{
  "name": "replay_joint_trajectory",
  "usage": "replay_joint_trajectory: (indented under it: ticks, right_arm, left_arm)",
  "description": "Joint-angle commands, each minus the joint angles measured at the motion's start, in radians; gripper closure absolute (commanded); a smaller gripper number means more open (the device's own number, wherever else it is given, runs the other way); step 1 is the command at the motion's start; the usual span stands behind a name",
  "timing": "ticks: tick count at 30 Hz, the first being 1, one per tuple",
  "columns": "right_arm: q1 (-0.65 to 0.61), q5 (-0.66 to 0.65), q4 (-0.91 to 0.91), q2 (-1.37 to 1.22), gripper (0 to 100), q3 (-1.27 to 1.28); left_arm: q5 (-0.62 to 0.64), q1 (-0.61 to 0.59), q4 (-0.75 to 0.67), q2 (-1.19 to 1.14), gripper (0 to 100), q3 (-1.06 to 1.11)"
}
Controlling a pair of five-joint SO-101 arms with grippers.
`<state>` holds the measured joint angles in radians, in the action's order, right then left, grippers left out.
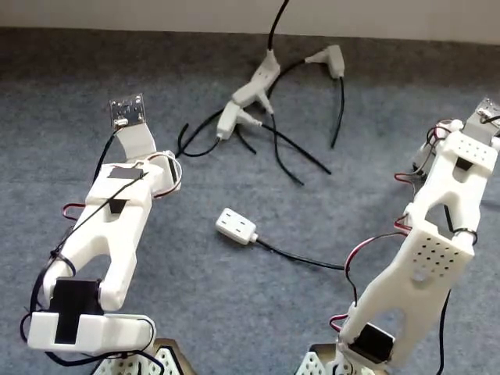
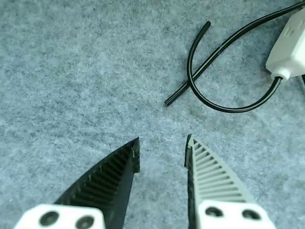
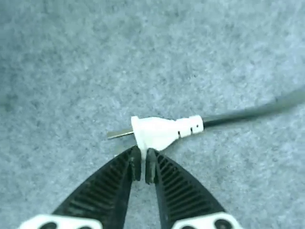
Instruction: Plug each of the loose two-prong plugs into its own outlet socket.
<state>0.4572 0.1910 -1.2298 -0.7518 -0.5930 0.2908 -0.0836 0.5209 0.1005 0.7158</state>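
Grey felt covers the table (image 1: 351,187), and near its middle, between the two arms, we see a white outlet block (image 1: 235,225) lying flat with its sockets facing up. Its black cord (image 1: 305,262) trails off toward the right arm (image 1: 441,226). Toward the far edge we count three white outlet blocks, one (image 1: 264,74) with a cord running off the far edge, one (image 1: 228,119) just beside it, and one (image 1: 328,58) a little apart. All three sit in a tangle of black cords, well apart from the first outlet block.

Our left claw (image 2: 162,150) is released, its jaws spread over bare felt. Near it a cord (image 2: 209,67) loops back to an outlet block.

Our right claw (image 3: 144,164) is clenched to a thin slit. Its tips meet the side of a plug (image 3: 159,131), which lies flat on the felt by the right edge, prongs (image 3: 119,134) pointing away from its cord (image 3: 252,112). We cannot tell whether the tips actually pinch it.
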Motion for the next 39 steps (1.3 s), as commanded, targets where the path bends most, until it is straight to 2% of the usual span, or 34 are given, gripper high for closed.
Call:
replay_joint_trajectory:
  ticks: [1, 3, 8, 11, 15, 20, 26, 31, 39]
  right_arm:
    - [0.005, 0.006, -0.058, 0.099, 99.0, -0.090]
    - [0.004, 0.005, -0.090, 0.104, 97.1, -0.140]
    - [0.022, 0.057, -0.107, 0.082, 84.3, -0.203]
    - [0.024, 0.094, -0.105, 0.050, 83.8, -0.208]
    - [0.018, 0.080, -0.068, -0.010, 83.5, -0.213]
    - [-0.010, -0.057, -0.041, -0.074, 83.5, -0.213]
    - [-0.012, -0.060, -0.039, -0.085, 84.9, -0.214]
    - [-0.002, -0.064, -0.047, -0.093, 98.4, -0.265]
    - [-0.013, -0.064, -0.042, -0.094, 99.0, -0.271]
  left_arm:
    - [0.008, -0.004, -0.012, 0.042, 83, -0.002]
    - [0.008, -0.004, -0.012, 0.042, 83, -0.002]
    - [0.008, -0.004, -0.012, 0.042, 83, -0.002]
    - [0.008, -0.004, -0.012, 0.042, 83, -0.002]
    - [0.008, -0.004, -0.012, 0.042, 83, -0.002]
    - [0.008, -0.004, -0.012, 0.042, 83, -0.002]
    - [0.008, -0.004, -0.012, 0.042, 83, -0.002]
    - [0.008, -0.004, -0.012, 0.042, 83, -0.002]
    - [0.008, -0.004, -0.012, 0.042, 83, -0.002]
